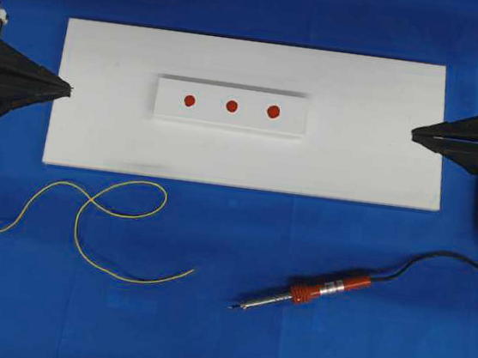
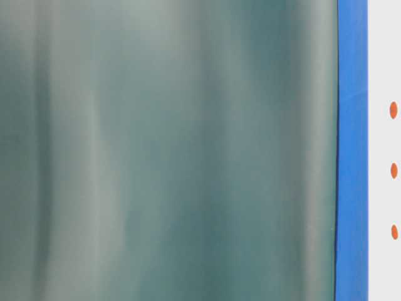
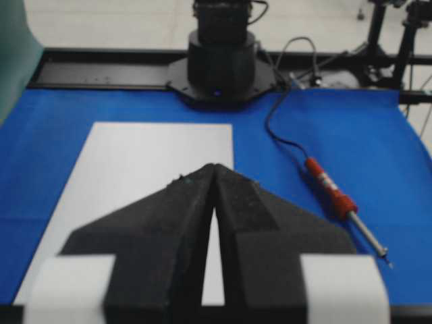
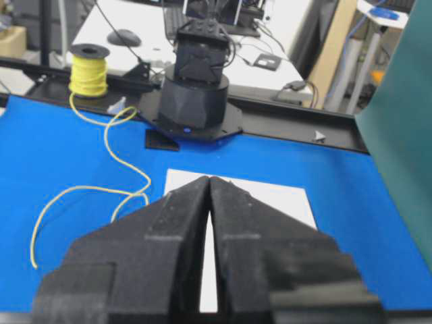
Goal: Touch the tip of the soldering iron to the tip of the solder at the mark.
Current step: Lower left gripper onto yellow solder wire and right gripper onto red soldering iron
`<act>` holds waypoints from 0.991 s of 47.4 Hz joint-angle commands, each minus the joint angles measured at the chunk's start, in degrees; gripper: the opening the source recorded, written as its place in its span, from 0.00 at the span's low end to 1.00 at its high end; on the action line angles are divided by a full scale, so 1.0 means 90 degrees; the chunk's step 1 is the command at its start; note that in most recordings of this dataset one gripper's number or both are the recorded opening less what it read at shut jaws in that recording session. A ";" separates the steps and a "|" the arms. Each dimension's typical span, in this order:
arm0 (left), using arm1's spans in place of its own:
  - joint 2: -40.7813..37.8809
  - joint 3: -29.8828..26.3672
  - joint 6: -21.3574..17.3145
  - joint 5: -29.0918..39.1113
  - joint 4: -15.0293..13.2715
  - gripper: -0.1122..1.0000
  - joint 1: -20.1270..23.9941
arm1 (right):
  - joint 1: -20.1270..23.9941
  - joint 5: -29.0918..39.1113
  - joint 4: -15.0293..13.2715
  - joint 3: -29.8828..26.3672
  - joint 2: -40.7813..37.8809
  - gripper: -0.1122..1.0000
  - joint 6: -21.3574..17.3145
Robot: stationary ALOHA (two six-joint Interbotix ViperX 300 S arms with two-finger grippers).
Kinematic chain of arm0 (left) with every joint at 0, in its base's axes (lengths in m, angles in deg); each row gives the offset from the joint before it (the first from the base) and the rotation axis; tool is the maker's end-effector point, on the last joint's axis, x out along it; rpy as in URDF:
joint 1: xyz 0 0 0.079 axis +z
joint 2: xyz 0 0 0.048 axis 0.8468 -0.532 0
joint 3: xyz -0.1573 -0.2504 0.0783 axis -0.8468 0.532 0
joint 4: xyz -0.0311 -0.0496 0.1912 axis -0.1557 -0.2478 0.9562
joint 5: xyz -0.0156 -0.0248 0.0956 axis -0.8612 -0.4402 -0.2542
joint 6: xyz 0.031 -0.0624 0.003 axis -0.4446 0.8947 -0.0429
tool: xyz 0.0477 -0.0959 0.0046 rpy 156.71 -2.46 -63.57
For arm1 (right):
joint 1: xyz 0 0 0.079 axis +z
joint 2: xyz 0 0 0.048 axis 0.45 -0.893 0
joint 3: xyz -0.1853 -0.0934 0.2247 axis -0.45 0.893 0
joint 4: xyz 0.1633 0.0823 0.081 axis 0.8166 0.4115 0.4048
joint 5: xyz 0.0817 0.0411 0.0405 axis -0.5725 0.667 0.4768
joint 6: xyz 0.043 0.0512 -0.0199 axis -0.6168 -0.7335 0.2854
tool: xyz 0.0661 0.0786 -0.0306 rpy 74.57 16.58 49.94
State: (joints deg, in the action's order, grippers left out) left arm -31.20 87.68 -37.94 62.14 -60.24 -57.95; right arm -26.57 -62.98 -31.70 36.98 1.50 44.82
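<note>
The soldering iron (image 1: 312,293) lies on the blue mat at the front right, tip pointing left, black cord trailing right; it also shows in the left wrist view (image 3: 335,198). The solder (image 1: 96,199), a thin yellow wire, curls on the mat at the front left, its cut tip near the middle front; it also shows in the right wrist view (image 4: 101,192). Three red marks (image 1: 231,105) sit on a raised white block on the white board (image 1: 353,166). My left gripper (image 1: 69,91) is shut and empty at the board's left edge. My right gripper (image 1: 414,134) is shut and empty at its right edge.
A yellow solder spool (image 4: 89,69) stands beside the far arm's base (image 4: 196,101). The table-level view is mostly filled by a blurred green surface (image 2: 169,150), with the marks (image 2: 393,170) at its right edge.
</note>
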 commanded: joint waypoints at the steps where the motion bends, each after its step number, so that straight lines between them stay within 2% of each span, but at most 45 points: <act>1: -0.0010 -0.0088 -0.0049 0.0098 0.0010 0.10 -0.0352 | 0.0098 0.0010 0.0020 -0.0127 -0.0078 0.10 -0.0010; 7: -0.0068 -0.0088 0.0010 0.0166 0.0000 0.10 -0.0840 | 0.0537 0.0566 0.0010 -0.0332 -0.0283 0.04 -0.0029; 15: -0.0283 -0.0020 0.0000 0.0156 0.0010 0.10 -0.1436 | 0.1289 0.0957 0.0068 -0.0479 -0.0635 0.04 -0.0059; 19: -0.0547 0.0020 0.0000 0.0098 0.0010 0.10 -0.1611 | 0.1572 0.0986 0.0156 -0.0459 -0.0850 0.04 -0.0098; 29: -0.1475 0.0098 0.0020 -0.0312 0.0010 0.11 -0.1807 | 0.1924 0.0967 0.0225 -0.0430 -0.1514 0.07 -0.0449; 31: -0.1631 0.0088 0.0039 -0.0361 0.0010 0.15 -0.1846 | 0.1973 0.0967 0.0225 -0.0430 -0.1689 0.11 -0.0537; 34: -0.1895 0.0098 0.0127 -0.0469 0.0010 0.28 -0.1963 | 0.2041 0.0967 0.0234 -0.0430 -0.1924 0.19 -0.0645; 38: -0.2227 0.0117 0.0234 -0.0605 0.0010 0.52 -0.2158 | 0.2168 0.0957 0.0234 -0.0430 -0.2227 0.39 -0.0781; 43: -0.2764 0.0117 0.0293 -0.0840 0.0000 0.79 -0.2441 | 0.2402 0.0713 0.0225 -0.0371 -0.2686 0.69 -0.0840; 45: -0.2979 0.0117 0.0303 -0.0967 0.0000 0.87 -0.2529 | 0.2471 0.0508 0.0225 -0.0322 -0.2842 0.79 -0.0840; 47: -0.3223 0.0098 0.0342 -0.1123 0.0010 0.88 -0.2588 | 0.2510 0.0264 0.0225 -0.0244 -0.2988 0.89 -0.0869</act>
State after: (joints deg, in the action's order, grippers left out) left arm -57.22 89.26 -35.13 54.41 -60.33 -80.19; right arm -4.77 -57.36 -29.85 34.61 -23.55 37.18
